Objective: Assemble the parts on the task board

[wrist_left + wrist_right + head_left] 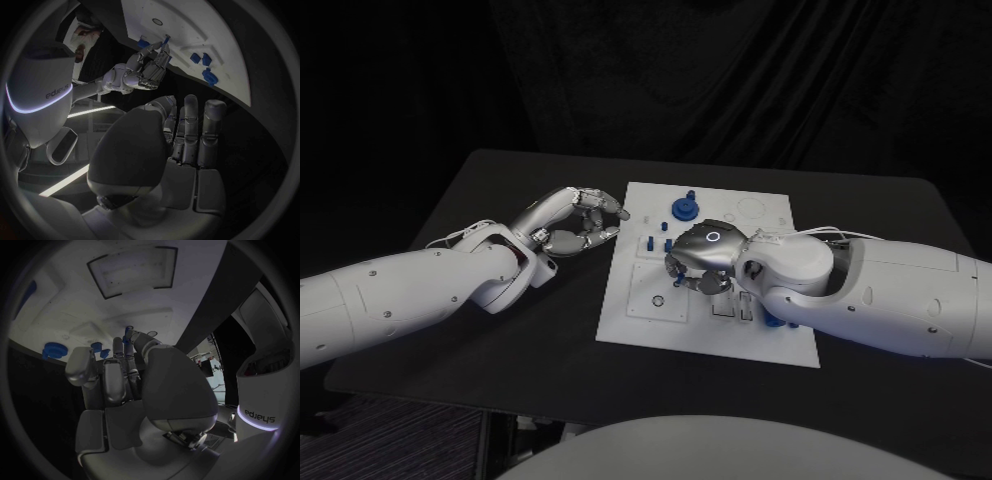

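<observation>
The white task board (646, 325) lies in the middle of the black table. My right hand (704, 262) hovers over the board's middle and pinches a small blue part (128, 331) at its fingertips, close above the board. The same part (166, 39) shows at the tips of the right hand (145, 72) in the left wrist view. My left hand (574, 225) sits just off the board's left edge, fingers loosely bent with nothing in them. A large round blue part (685, 208) stands near the board's far edge. Small blue parts (651, 243) stand beside the right hand.
Another blue part (773, 320) lies on the board under my right forearm. A square recess (658, 300) with a small hole is on the board's near left. The black table (473, 340) has free room left of the board and in front of it.
</observation>
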